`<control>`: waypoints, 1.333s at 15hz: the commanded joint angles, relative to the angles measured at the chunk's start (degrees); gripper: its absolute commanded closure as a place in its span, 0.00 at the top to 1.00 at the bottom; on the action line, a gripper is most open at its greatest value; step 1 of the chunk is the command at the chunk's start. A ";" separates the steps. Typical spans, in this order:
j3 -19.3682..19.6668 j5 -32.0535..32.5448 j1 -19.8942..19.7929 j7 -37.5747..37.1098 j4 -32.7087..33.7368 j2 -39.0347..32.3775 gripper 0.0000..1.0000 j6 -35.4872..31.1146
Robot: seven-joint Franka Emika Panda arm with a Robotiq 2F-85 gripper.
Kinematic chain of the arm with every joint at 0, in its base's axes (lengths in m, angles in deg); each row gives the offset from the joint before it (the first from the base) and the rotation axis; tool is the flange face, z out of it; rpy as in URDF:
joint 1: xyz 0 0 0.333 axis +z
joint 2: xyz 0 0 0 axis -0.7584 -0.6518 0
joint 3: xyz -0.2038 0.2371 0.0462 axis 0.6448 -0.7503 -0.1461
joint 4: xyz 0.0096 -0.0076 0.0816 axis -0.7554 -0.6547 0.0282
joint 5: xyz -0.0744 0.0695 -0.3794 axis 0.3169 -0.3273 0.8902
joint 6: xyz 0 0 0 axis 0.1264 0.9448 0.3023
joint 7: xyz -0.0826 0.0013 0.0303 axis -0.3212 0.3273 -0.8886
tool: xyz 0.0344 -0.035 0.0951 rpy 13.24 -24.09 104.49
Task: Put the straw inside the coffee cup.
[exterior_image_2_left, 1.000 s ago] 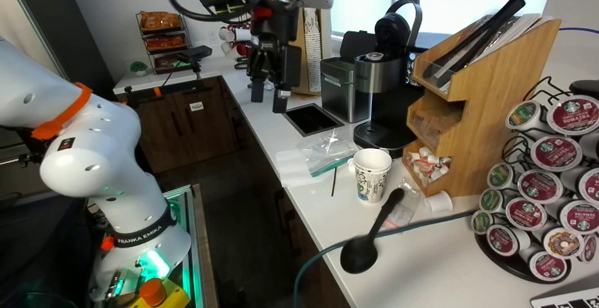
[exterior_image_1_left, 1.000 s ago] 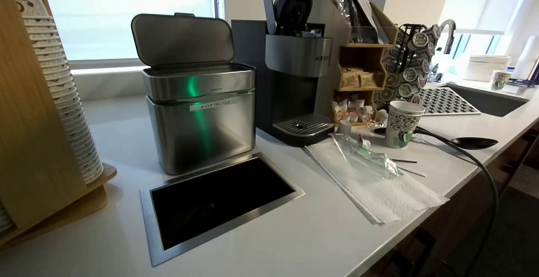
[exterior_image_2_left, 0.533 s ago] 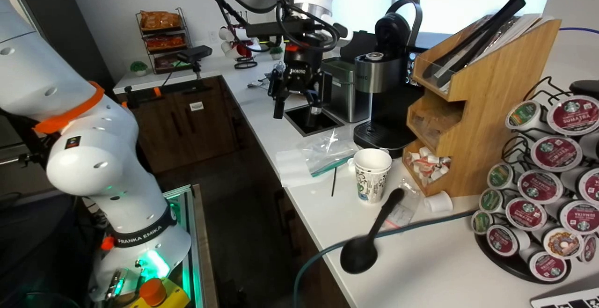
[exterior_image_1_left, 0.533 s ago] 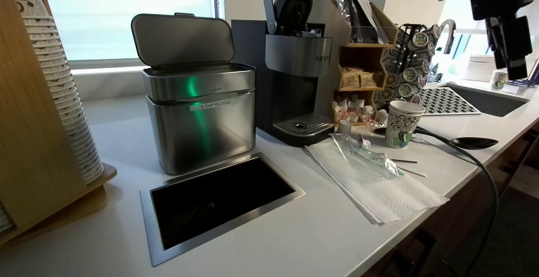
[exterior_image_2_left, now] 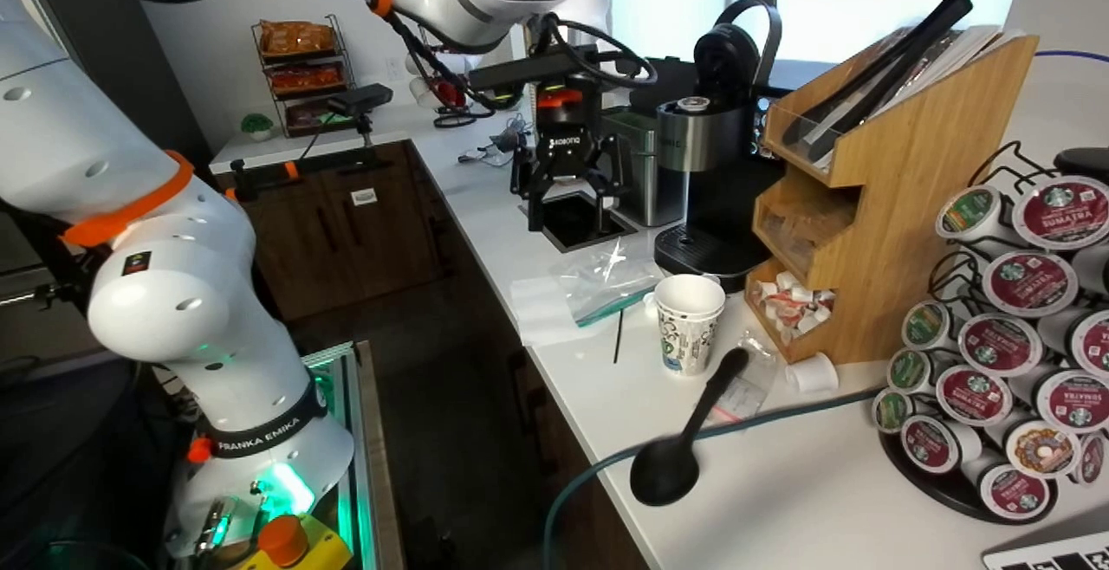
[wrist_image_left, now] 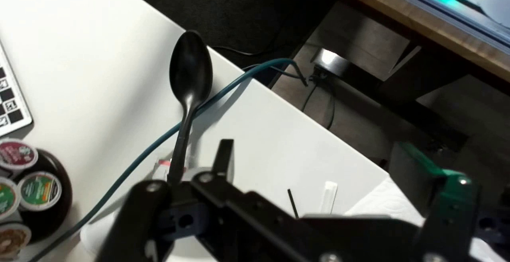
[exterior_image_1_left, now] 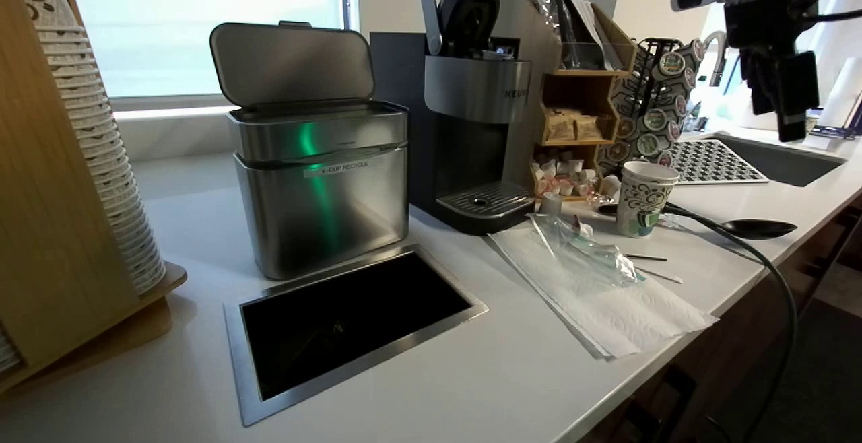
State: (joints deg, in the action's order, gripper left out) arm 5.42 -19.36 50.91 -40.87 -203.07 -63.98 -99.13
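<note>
Working from afar, I had what I took for the straw [exterior_image_2_left: 619,336], dark and thin, lying flat on the tabletop [exterior_image_2_left: 832,483], beside the bag [exterior_image_2_left: 606,280] and near the cup [exterior_image_2_left: 687,332]; a pale stick [exterior_image_1_left: 660,275] lay beside it in an exterior view, so I could not be certain. My jaws were spread, nothing between them, raised above the tabletop. The straw looked light and smooth, probably stiff enough to lift level, yet apt to roll or to crease if squeezed hard. One end seemed to reach the bag's edge, so I favoured a gentle pinch near the free end, leaving the longer part to tip into the cup, which stood upright and would likely topple if nudged.
</note>
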 commanded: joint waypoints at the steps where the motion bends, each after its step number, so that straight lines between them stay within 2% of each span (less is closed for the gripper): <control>1: -1.18 6.51 0.79 1.43 -7.35 0.51 1.00 -11.17; 3: -1.52 9.93 0.72 2.61 -9.52 -0.70 1.00 -16.99; 4: -1.63 6.71 0.47 1.09 -6.85 -0.68 1.00 -12.71; 16: -1.66 6.99 0.30 0.91 -6.79 -1.06 1.00 -13.67; 20: -0.52 8.68 0.80 9.07 -5.93 -8.53 1.00 -28.35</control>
State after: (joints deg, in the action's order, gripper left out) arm 4.23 -11.74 51.42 -36.16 -209.83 -67.12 -119.45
